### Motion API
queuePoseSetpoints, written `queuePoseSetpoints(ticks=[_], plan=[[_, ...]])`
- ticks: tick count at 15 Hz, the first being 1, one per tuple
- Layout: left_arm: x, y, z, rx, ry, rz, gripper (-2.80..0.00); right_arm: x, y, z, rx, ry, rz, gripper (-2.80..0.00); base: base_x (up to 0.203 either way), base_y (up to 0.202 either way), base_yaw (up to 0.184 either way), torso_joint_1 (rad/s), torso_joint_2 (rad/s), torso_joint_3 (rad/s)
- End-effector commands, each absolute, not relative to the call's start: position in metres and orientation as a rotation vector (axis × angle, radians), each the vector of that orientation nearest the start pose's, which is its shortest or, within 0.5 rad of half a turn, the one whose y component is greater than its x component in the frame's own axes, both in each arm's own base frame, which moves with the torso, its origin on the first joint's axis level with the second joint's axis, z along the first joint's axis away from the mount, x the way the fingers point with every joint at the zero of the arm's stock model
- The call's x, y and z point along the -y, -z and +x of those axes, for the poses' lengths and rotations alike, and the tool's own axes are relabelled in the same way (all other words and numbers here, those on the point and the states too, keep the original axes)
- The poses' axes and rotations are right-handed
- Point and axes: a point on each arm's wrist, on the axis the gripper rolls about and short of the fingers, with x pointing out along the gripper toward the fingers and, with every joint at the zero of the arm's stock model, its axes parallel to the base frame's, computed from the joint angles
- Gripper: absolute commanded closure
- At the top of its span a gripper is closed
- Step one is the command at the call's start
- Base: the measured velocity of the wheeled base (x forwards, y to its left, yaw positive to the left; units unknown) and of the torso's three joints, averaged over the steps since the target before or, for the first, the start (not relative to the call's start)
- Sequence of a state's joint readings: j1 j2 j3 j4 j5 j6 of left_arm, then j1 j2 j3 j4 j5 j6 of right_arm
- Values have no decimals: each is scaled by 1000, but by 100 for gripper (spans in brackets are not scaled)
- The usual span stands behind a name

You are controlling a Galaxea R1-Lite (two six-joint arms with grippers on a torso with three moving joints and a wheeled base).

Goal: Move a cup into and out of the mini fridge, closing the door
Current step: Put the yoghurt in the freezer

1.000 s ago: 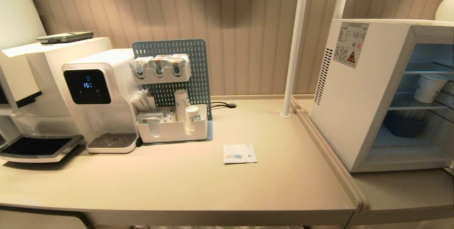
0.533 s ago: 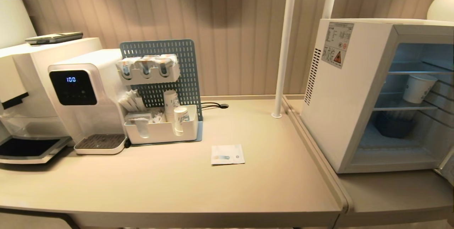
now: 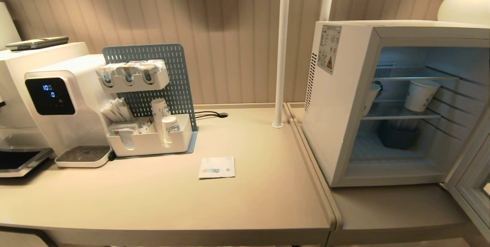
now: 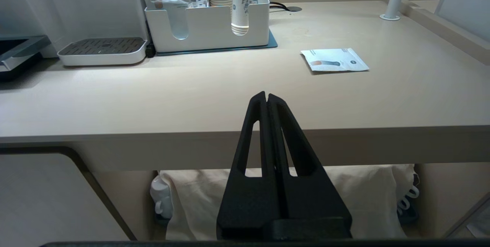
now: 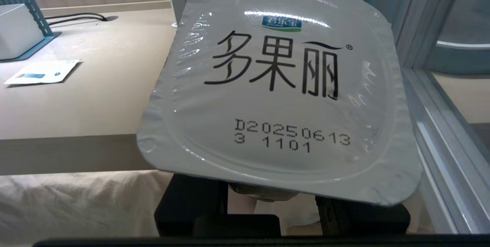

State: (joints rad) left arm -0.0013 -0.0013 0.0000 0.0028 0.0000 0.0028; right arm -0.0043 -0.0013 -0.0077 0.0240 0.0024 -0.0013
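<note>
i have the cup (image 5: 275,86) clamped in my right end effector (image 5: 281,216), low and just off the near edge of the bench (image 3: 172,201), in front of the open mini fridge (image 3: 337,116). only the foil lid faces the wrist camera; the dark fingers (image 5: 191,201) show beneath its rim on either side, so the hold is on the tub's body under the lid. my left end effector (image 4: 267,99) is pressed together and empty, parked below the bench edge.

i judge this tub light, with thin plastic walls that give under a hard squeeze, and a foil seal that would dent or tear if pushed on. so the sides under the rim are the right place to hold it, with the rim as a stop against slipping down. the plastic is probably smooth, so i'd keep it level.

the door (image 3: 471,185) stands swung out at the right. inside, a paper cup (image 3: 420,94) sits on the wire shelf (image 3: 398,116) and a dark blue bowl (image 3: 398,138) lies below it.
</note>
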Motion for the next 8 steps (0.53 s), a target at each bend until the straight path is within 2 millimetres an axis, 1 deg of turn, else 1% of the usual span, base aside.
queuePoseSetpoints(ticks=[1, 5, 6, 8], plan=[[0, -75, -23, -3, 2, 3, 0, 0, -75, -24, -14, 2, -1, 0, 0, -45, 8, -2, 2, 2], [0, -75, -23, -3, 0, 2, 0, 0, -75, -23, -12, 3, -1, 0, 0, 0, 0, 0, 0, 0], [0, -75, -23, -3, 0, 2, 0, 0, -80, -25, 7, 6, 3, 0, 0, 0, 0, 0, 0, 0], [0, -75, -23, -3, 1, 2, 0, 0, -110, -36, 90, -2, 4, 0, 0, 0, 0, 0, 0, 0]])
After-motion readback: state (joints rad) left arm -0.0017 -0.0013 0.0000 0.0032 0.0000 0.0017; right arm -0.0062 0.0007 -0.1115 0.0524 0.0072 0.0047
